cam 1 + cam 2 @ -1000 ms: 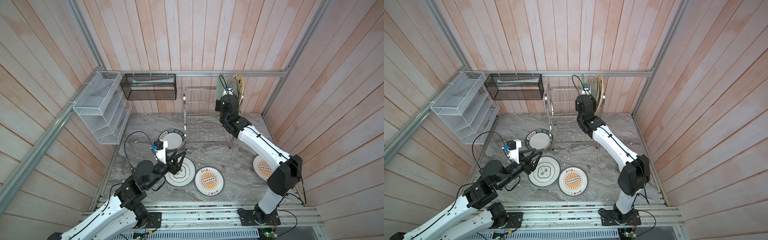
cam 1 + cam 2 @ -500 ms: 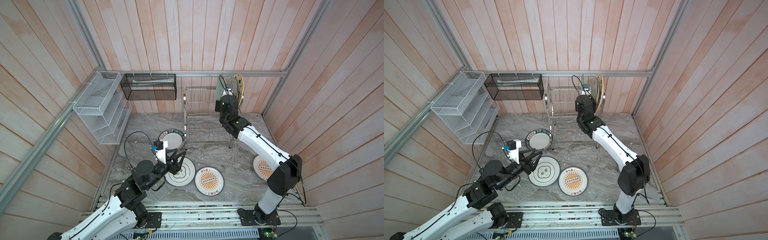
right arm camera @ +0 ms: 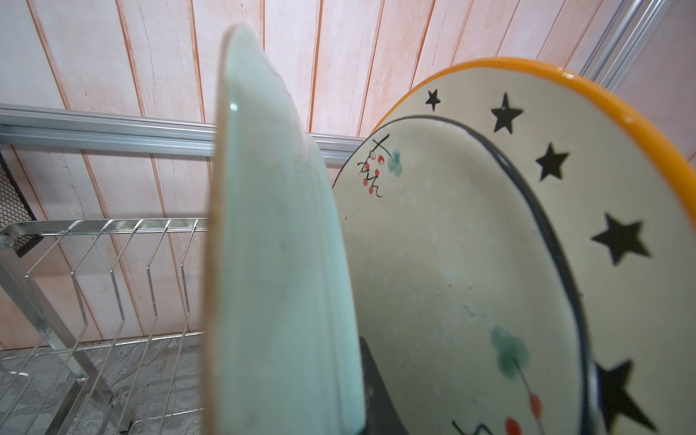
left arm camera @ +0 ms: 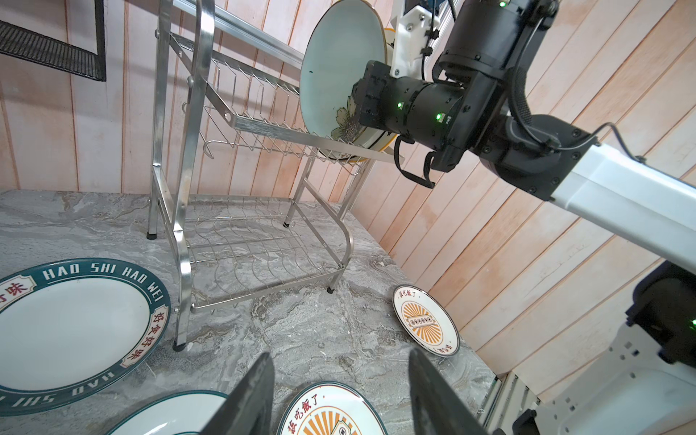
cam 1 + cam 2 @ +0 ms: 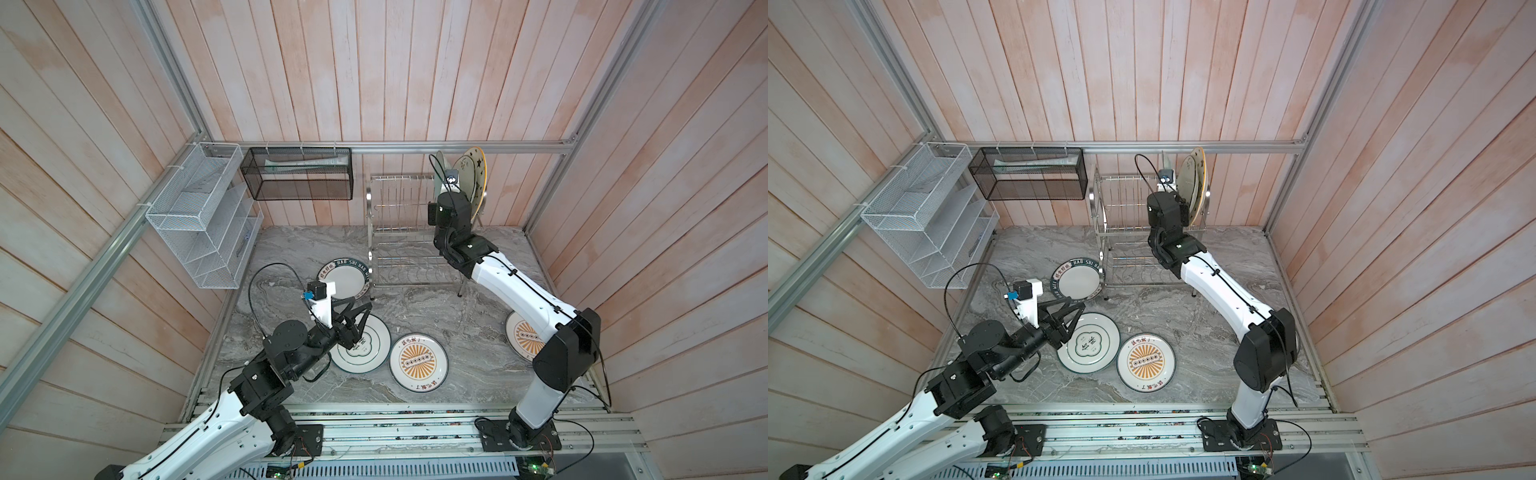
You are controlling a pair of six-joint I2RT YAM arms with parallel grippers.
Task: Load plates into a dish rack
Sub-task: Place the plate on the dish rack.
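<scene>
The right end effector (image 4: 363, 98) is clamped on the rim of the pale green plate (image 3: 278, 263). It holds the plate upright at the upper tier of the dish rack (image 5: 399, 232), upper centre in both top views, just beside the cream floral plate (image 3: 444, 282) and the star-rimmed plate (image 3: 602, 188). The left end effector (image 4: 340, 359) is half open and empty above the green quatrefoil plate (image 5: 365, 349) on the table (image 5: 436, 307), lower centre.

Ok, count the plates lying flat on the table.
4. The green-lettered plate by the dish rack's foot, the quatrefoil plate partly under the left hand, a sunburst plate beside it, and a second sunburst plate partly hidden behind the right arm.
</scene>
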